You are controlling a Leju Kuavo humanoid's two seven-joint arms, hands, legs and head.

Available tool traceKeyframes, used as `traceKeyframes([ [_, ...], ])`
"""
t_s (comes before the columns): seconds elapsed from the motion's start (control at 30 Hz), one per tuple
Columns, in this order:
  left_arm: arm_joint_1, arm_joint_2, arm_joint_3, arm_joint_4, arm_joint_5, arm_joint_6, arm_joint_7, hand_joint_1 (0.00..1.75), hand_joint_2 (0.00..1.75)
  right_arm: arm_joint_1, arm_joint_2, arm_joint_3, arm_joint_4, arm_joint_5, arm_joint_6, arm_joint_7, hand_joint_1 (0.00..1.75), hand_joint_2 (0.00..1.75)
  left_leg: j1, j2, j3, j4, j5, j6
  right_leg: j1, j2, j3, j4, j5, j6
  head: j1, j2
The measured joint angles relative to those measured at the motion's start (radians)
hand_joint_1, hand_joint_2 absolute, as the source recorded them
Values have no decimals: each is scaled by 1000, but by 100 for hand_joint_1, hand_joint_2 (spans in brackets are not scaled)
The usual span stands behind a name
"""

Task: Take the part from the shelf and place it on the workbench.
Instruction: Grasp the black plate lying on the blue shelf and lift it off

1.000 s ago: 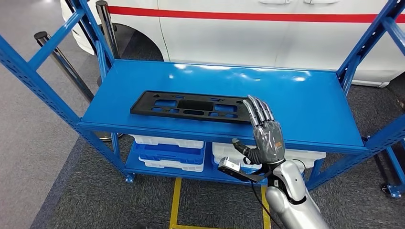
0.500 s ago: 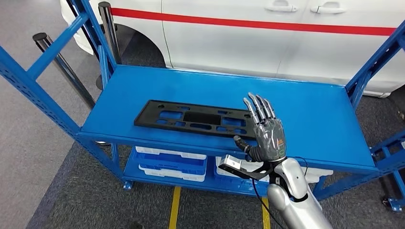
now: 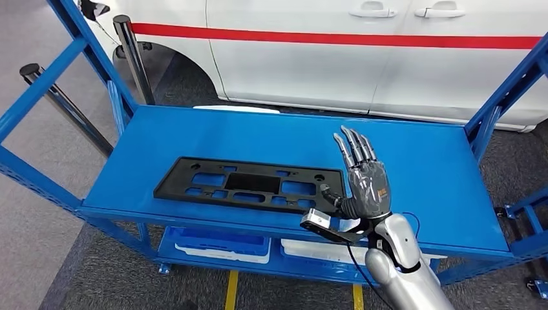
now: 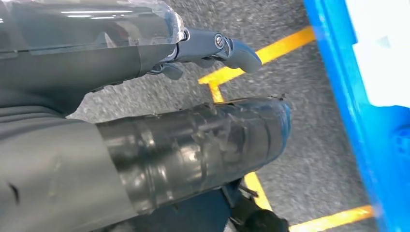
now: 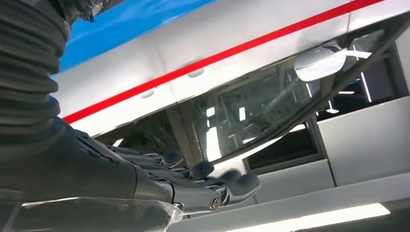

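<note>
A flat black plastic part (image 3: 248, 186) with several cut-outs lies along the front of the blue shelf (image 3: 426, 161). My right hand (image 3: 363, 181) is raised upright just past the part's right end, fingers straight and apart, holding nothing; its thumb sits close to the part's right edge. The right wrist view shows the same hand (image 5: 193, 186) stretched out toward the white car. My left hand (image 4: 193, 140) hangs low over the grey floor with its fingers extended and nothing in it.
A white car (image 3: 362, 58) with a red stripe stands right behind the shelf. Blue uprights (image 3: 497, 97) frame both sides. White and blue bins (image 3: 223, 242) sit on the lower level. Yellow floor lines (image 4: 251, 63) run below. A black post (image 3: 129, 55) stands at back left.
The camera has shifted, so the shelf sits lower and further left in the picture. My right hand stays upright and open, now nearer the part's right end.
</note>
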Motion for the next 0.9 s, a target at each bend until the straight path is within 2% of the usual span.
traceKeyframes([
  [0.03,1,0,0,0,0,0,0,0,0,0,0,0,0,0,0,0,0,175,0,0,-41,46,-29,-2,2,1,10,0,-10,-1,0,0],
  [0.07,3,0,0,0,0,0,0,0,0,1,0,0,0,0,0,0,0,175,0,0,-72,66,-48,-2,4,3,22,0,-20,-2,0,0],
  [0.1,4,0,0,0,0,0,0,0,0,1,0,0,0,0,0,0,0,175,-1,0,-87,55,-46,1,7,5,36,0,-31,-3,0,0],
  [0.13,5,0,0,0,0,0,0,0,0,1,0,0,0,0,0,0,0,175,-3,0,-88,15,-18,7,10,6,52,0,-42,-2,0,0],
  [0.2,7,2,-1,0,0,0,0,0,0,1,0,0,1,0,0,0,0,175,-12,-1,-73,-109,96,28,14,8,79,-1,-64,1,1,0],
  [0.23,7,3,-1,1,0,0,0,0,0,1,0,0,1,0,1,0,0,175,-18,-1,-65,-159,141,38,15,9,87,-3,-73,4,2,0],
  [0.27,7,4,-1,1,0,0,0,0,0,2,0,0,2,0,1,0,0,175,-23,-1,-60,-189,173,45,14,10,92,-7,-79,9,2,0],
  [0.3,7,5,-1,2,0,0,0,0,0,2,0,0,3,0,2,0,0,175,-27,-1,-59,-201,181,49,14,11,97,-8,-79,16,3,0],
  [0.37,6,4,-1,2,0,0,0,0,0,2,0,0,2,0,2,0,0,175,-25,-1,-39,-219,181,55,14,10,98,1,-71,28,2,0],
  [0.43,5,4,-1,2,0,1,0,0,0,-1,0,0,1,1,2,0,0,175,-18,-1,-10,-238,176,63,14,7,67,71,-69,37,4,0],
  [0.47,4,3,-1,2,1,1,0,0,0,-1,0,-1,1,1,2,0,0,175,-16,-1,2,-244,170,67,12,6,33,127,-83,42,5,0],
  [0.53,2,3,-1,2,1,1,0,0,0,-1,0,-1,1,1,2,0,0,175,-15,-2,19,-245,155,70,8,5,-47,234,-137,51,6,0],
  [0.57,3,2,-1,2,1,1,0,0,0,1,0,-1,1,-1,3,-1,0,175,-15,-2,28,-244,147,69,6,4,-76,259,-157,55,6,0],
  [0.6,4,2,-1,2,0,7,2,0,0,0,-1,-1,1,-11,14,-8,0,175,-14,-3,39,-243,138,68,4,3,-92,255,-157,58,6,0],
  [0.63,5,1,-1,2,-1,20,7,0,0,-5,-4,2,2,-35,46,-22,0,175,-14,-4,50,-240,128,65,2,3,-92,219,-130,61,6,0],
  [0.7,5,0,-3,2,-2,59,23,0,0,-38,-20,30,8,-121,195,-57,0,175,-13,-4,70,-232,107,57,-1,1,-67,94,-26,59,7,0],
  [0.77,-1,-1,-5,2,-3,85,36,0,0,-86,-37,77,24,-195,354,-76,0,175,-14,-2,76,-224,89,46,4,1,-51,13,33,47,6,0],
  [0.83,-6,-1,-6,2,-2,91,41,0,0,-117,-46,113,36,-226,411,-80,0,175,-16,-3,77,-219,82,33,9,0,-50,5,33,32,6,0],
  [0.9,-6,0,-6,2,-2,92,45,0,0,-138,-51,136,41,-241,420,-83,0,175,-14,-3,73,-202,72,23,5,-1,-40,1,36,18,5,0],
])
